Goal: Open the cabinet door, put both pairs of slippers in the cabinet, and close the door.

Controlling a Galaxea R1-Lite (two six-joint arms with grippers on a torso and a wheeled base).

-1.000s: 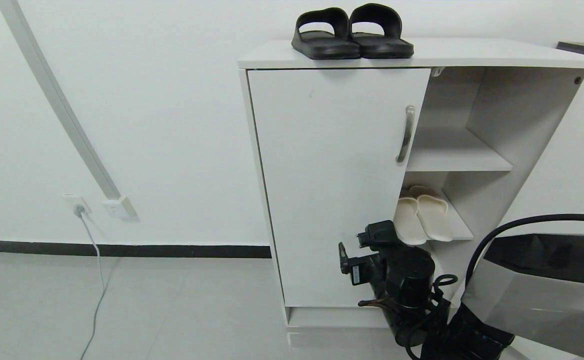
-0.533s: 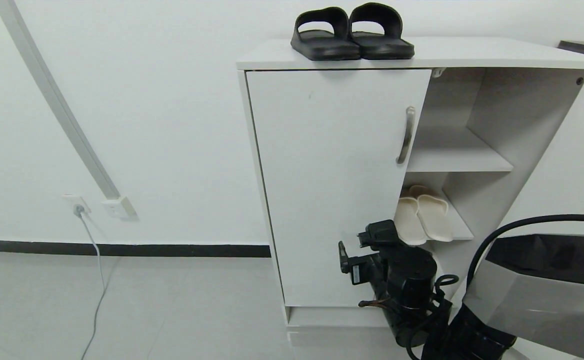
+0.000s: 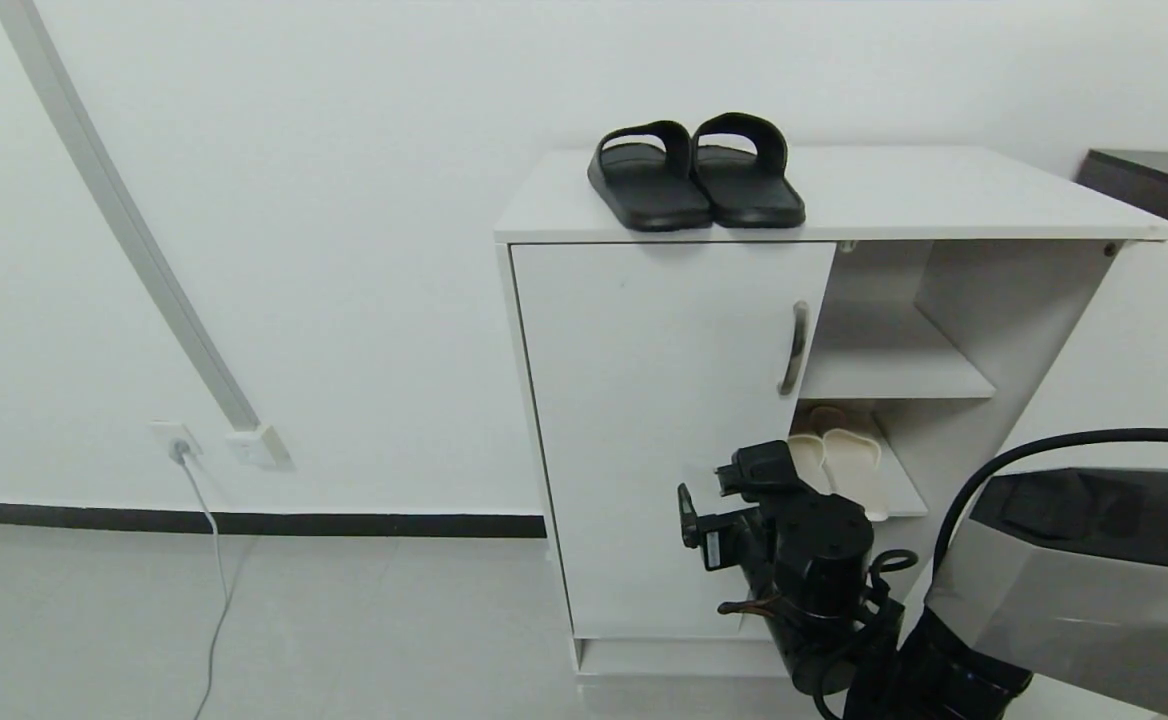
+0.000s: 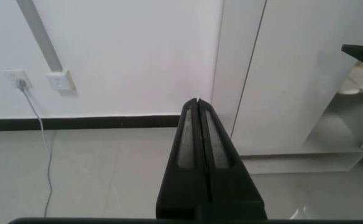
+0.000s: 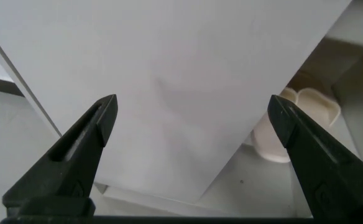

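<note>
1. The cabinet is standing against the wall. Its open door is swinging wide on the robot's right, probably to give the slippers a way in.
2. The closed door is covering the other half.
3. The black slippers are sitting side by side on the cabinet top, so this pair is still waiting to go in. Their long axes are running front to back, straps toward the wall and heels toward the robot.
4. The cream slippers are lying together on the lower shelf inside, long axes also front to back. I cannot tell which end is the toe.
5. The right gripper is hanging low before the closed door, jaws spread wide and gripping nothing, seemingly ready for the next grasp.
6. The left gripper is pointing toward the wall beside the cabinet, fingers pressed together with nothing between them.
</note>
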